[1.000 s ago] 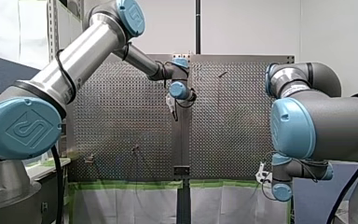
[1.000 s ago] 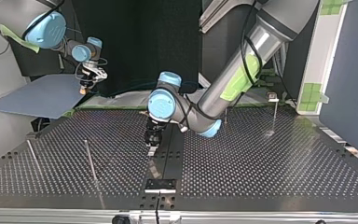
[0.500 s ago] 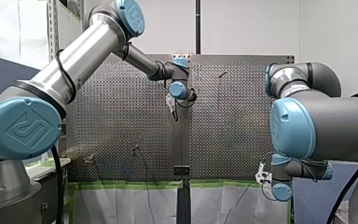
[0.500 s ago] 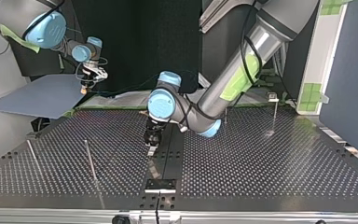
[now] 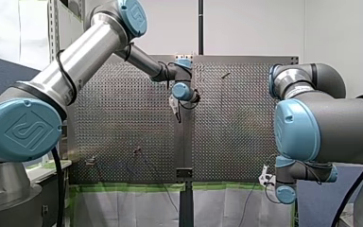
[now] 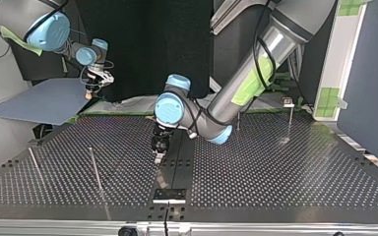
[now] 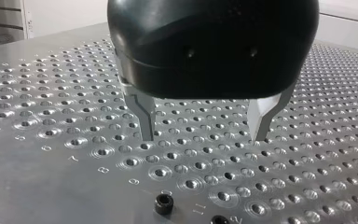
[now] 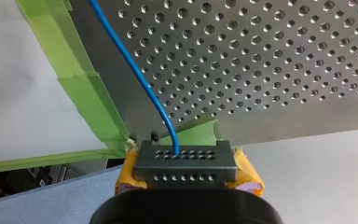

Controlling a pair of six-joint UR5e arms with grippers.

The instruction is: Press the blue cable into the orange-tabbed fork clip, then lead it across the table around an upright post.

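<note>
The blue cable (image 8: 140, 79) runs from my right gripper (image 8: 185, 161) over the corner of the perforated table (image 8: 270, 56). That gripper has yellow pads and is shut on the cable. It hangs off the table's edge (image 6: 88, 93), low at the front view's right (image 5: 264, 178). My left gripper (image 7: 205, 137) is open, its metal fingers (image 7: 145, 121) just above the plate with nothing between them, near the table's middle (image 6: 158, 150). A small clip-like fixture (image 5: 136, 151) stands on the table; its colour is too small to tell.
Thin upright posts stand at the top view's left (image 6: 95, 168) (image 6: 34, 164) and far right (image 6: 290, 120). A black plate (image 6: 169, 195) sits on the centre seam. Green tape (image 8: 84, 98) lines the table's edge. A grey-blue board (image 6: 39, 101) lies beyond it.
My left gripper has edged slightly toward the top view's left. The thin cable hanging below the table's edge in the front view has swung. My right gripper has stayed in place.
</note>
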